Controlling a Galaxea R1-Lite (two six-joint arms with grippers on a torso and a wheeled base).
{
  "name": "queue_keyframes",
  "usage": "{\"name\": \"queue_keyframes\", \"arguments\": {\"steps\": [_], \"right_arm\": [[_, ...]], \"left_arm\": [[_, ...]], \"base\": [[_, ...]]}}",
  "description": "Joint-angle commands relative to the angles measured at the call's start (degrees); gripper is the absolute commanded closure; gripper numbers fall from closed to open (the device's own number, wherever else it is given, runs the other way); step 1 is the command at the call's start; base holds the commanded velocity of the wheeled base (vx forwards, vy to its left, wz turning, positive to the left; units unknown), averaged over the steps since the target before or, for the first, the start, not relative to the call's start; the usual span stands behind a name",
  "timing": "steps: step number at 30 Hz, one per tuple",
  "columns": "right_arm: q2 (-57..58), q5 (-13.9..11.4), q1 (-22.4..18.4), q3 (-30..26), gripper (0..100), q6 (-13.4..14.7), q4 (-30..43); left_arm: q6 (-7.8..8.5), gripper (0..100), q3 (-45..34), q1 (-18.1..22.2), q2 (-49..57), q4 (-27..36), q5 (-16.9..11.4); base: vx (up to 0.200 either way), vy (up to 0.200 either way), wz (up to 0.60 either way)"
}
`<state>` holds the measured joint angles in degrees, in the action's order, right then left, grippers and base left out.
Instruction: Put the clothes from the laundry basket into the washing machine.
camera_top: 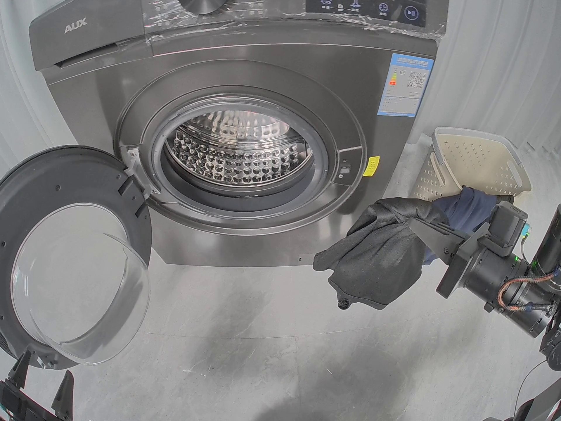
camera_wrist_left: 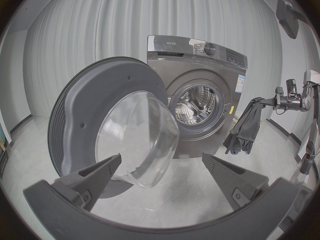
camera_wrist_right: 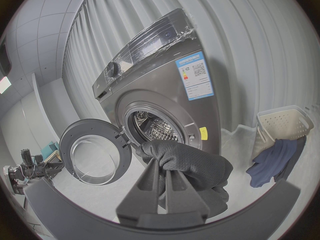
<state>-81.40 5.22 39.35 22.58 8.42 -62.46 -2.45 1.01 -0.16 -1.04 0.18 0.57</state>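
One dark garment (camera_top: 374, 258) hangs pinched in the right gripper (camera_wrist_right: 162, 170), just right of the drum (camera_top: 236, 147); a blue garment (camera_top: 467, 209) drapes over the basket (camera_top: 467, 131) rim. Lift so the hem clears the opening, then go deep before releasing. Left gripper (camera_wrist_left: 160, 156) sits spread wide by the door (camera_top: 58, 176).

- feels like a staged test room, not a home: white curtains (camera_wrist_left: 100, 27) right behind the washing machine (camera_top: 350, 77)
- plastic film (camera_top: 274, 13) on its top panel, bare grey floor (camera_top: 234, 323) in front

Matte dark-grey arm hardware
Behind the right pincer (camera_wrist_right: 162, 167) — a black round wrist (camera_top: 497, 270), braided copper-coloured cable (camera_top: 523, 285); left pincer (camera_wrist_left: 160, 157) fingers (camera_wrist_left: 233, 180) show screws.
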Motion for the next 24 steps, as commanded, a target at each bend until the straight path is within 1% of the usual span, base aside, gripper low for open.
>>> {"name": "queue_keyframes", "arguments": {"steps": [1,13,16,18,19,20,22,24], "right_arm": [[-0.08,0.06,0.02,0.01,100,0.01,-0.03],[0.19,-0.03,0.38,-1.48,100,-0.34,0.24],[0.19,-1.00,0.64,-0.96,100,0.19,0.06],[-0.08,-1.88,0.64,-0.69,100,1.07,-0.03],[-0.08,-1.88,0.64,-0.69,100,1.07,-0.03],[-0.17,-3.72,0.64,-0.60,100,2.56,0.15],[-0.08,-5.13,0.38,-0.78,100,3.97,0.24],[-0.08,-5.74,0.11,-0.96,100,5.11,0.06]], "left_arm": [[-0.10,0,-0.75,-0.02,0.77,-0.01,0.04],[-0.10,0,-0.75,-0.02,0.68,-0.01,0.13],[-0.01,0,-0.75,-0.02,0.77,-0.01,0.13],[-0.01,0,-0.75,-0.02,0.77,-0.01,0.13],[-0.01,0,-0.75,-0.02,0.77,-0.01,0.13],[-0.01,0,-0.75,-0.02,0.77,-0.01,0.13],[-0.01,0,-0.75,-0.02,0.77,-0.01,0.13],[-0.01,0,-0.75,-0.02,0.77,-0.01,0.13]], "base": [[0.000,0.000,0.00],[0.000,0.000,0.00],[0.000,0.000,0.00],[0.000,0.000,0.00],[0.000,0.000,0.00],[0.000,0.000,0.00],[0.000,0.000,0.00],[0.000,0.000,0.00]]}}
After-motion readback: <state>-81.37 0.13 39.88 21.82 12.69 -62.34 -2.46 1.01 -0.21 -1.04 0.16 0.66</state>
